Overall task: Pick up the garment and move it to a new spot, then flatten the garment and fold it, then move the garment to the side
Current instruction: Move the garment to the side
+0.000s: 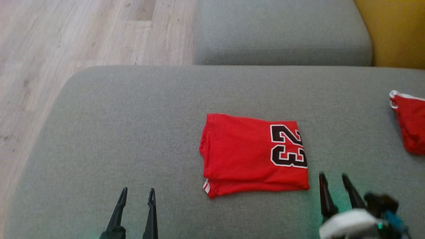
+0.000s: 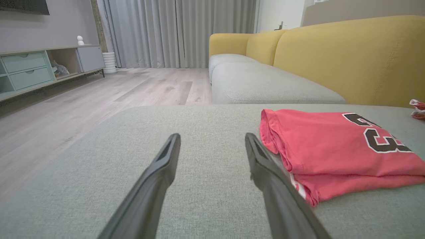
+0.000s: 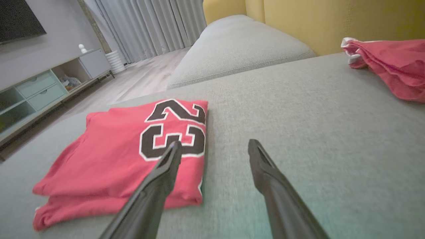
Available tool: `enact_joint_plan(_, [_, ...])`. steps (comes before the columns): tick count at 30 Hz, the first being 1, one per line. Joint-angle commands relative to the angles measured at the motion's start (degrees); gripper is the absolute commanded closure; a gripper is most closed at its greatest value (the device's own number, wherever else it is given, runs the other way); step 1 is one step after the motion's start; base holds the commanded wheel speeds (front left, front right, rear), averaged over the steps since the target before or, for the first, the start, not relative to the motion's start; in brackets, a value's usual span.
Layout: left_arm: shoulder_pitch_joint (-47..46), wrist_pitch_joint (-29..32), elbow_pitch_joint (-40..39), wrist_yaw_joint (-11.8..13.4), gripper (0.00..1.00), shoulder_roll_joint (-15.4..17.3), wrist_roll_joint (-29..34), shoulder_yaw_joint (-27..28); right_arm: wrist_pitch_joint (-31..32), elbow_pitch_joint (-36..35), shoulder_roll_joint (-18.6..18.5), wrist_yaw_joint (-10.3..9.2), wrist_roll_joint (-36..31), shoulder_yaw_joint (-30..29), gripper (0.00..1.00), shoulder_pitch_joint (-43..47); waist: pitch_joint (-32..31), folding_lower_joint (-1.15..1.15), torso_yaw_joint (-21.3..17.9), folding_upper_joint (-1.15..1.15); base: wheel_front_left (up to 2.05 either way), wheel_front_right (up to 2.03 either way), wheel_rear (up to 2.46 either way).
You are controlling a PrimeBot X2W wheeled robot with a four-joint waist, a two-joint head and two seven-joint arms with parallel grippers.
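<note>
Folded garment ready for transfer to the side. The garment is seen as a flat red rectangle near the middle of the grey cushion, the number 23 uppermost at its right edge. The left pincer is held spread and empty, well apart from the near-left corner; the right pincer is likewise spread and empty, just beside the near-right corner. A second garment, also red, is seen at the far right of the cushion. Folding is judged complete, so the move to the side is taken as the step in hand. The stack is best gripped through all its layers: two layers are shown at the near edge, with white stripes at the near-left corner, and a grip on the top layer alone would probably open the fold. Both near corners should be pinched at once, one by each pincer, the lower fingers being slid between cloth and cushion. The lift should be low and level, with the pincers carried at an even spacing, so that the cloth is neither stretched nor let sag. Bare cushion is offered on the left; the right should be approached with care, lest the second garment be covered
</note>
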Motion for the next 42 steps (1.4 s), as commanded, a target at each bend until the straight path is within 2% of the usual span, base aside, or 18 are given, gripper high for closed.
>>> enact_joint_plan(1, [-3.50, -0.37, -1.56, 0.35, 0.00, -0.33, 0.54, 1.04, -0.64, 1.92, -1.08, 0.39, 2.29, 1.80, 0.00, -9.06, 2.09, 0.00, 0.96, 0.00, 0.00, 0.00, 0.00])
enact_joint_plan(8, [-5.43, -0.37, -1.12, 0.67, 0.00, -0.33, -0.42, -1.19, -0.64, 14.68, -2.01, 0.39, 4.70, 0.98, 0.00, -19.42, 5.11, 0.00, 3.77, 0.00, 0.00, 0.00, 0.00])
enact_joint_plan(17, [-6.83, -0.37, -1.20, 1.45, 0.00, -0.33, -0.43, -1.28, -0.64, 28.04, -1.47, 0.39, 5.54, 2.13, 0.00, -25.37, 7.95, 0.00, 4.70, 0.00, 0.00, 0.00, 0.00])
enact_joint_plan(18, [-7.01, -0.37, -1.18, 1.48, 0.00, -0.33, -0.42, -1.37, -0.64, 29.38, -1.33, 0.39, 5.83, 2.49, 0.20, -26.00, 8.24, 0.00, 4.68, 0.00, 0.00, 0.00, 0.00])
enact_joint_plan(19, [-7.24, -0.37, -1.19, 1.51, 0.00, -0.33, -0.44, -1.43, -0.64, 30.47, -1.21, 0.39, 6.08, 2.89, 0.65, -26.65, 8.56, 0.00, 4.61, 0.00, 0.00, 0.00, 0.00])
enact_joint_plan(20, [-7.52, -0.37, -1.19, 1.52, 0.00, -0.33, -0.41, -1.48, -0.64, 31.28, -1.12, 0.39, 6.26, 3.45, 1.00, -27.30, 8.88, 0.00, 4.50, 0.00, 0.00, 0.00, 0.00])
enact_joint_plan(24, [-8.50, -0.37, -1.33, 1.68, 0.00, -0.33, -0.36, -1.57, -0.64, 31.60, -1.21, 0.39, 6.51, 5.48, 1.00, -29.23, 10.12, 0.00, 3.68, 0.00, 0.00, 0.00, 0.00])
enact_joint_plan(35, [-10.63, -0.37, -2.16, 2.02, 0.00, -0.34, -0.65, -2.14, -0.64, 21.78, -7.42, 0.39, 0.98, 5.41, 1.00, -32.73, 13.36, 0.00, -0.61, 0.00, 0.00, 0.00, 0.00])
enact_joint_plan(42, [-12.51, -0.37, -2.29, 2.15, 0.00, -0.34, -0.97, -2.76, -0.64, 18.18, -10.49, 0.39, -0.91, 4.54, 1.00, -35.13, 15.13, 0.00, -3.27, 0.00, 0.00, 0.00, 0.00])
